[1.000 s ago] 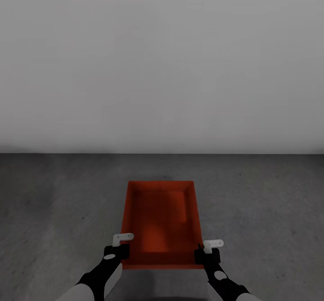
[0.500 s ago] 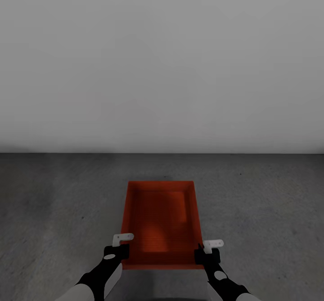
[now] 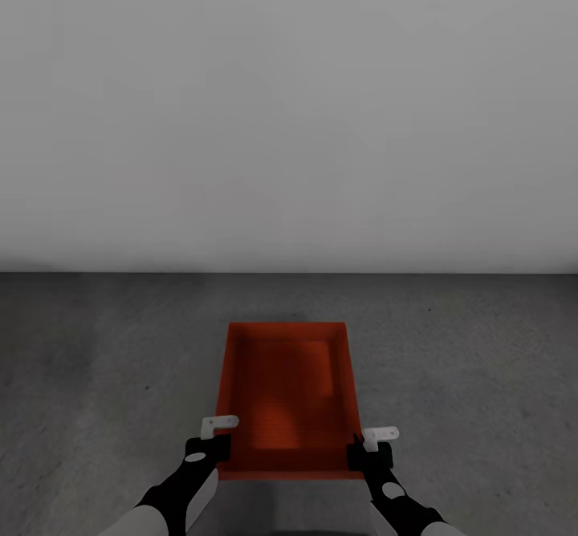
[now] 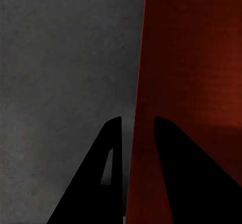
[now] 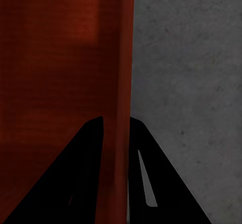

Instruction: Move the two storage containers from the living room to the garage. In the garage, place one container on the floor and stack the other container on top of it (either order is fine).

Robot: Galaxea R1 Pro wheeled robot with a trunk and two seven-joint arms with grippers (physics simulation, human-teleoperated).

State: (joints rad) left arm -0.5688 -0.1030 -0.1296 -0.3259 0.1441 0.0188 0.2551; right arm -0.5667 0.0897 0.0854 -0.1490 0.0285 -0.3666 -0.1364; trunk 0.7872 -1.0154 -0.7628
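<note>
Both grippers, left gripper [image 3: 215, 440] and right gripper [image 3: 366, 448], are clenching the red-orange rectangular lidless bin's [image 3: 286, 391] side walls at the near end; it's seemingly being set on the dark grey concrete floor [image 3: 96, 375]; letting go comes next.

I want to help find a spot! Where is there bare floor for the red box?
Bare grey floor lies left of the storage container, right of it, and beyond it up to the white wall. It is crowded only at the container's sides, where both grippers straddle its walls.

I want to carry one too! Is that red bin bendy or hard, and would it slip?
Probably hard: the bin keeps straight walls while both grippers, left and right, pinch its rims. It might slip, since the walls look smooth and the fingers grip only a thin edge. Being wide and low, it likely won't tip easily.
</note>
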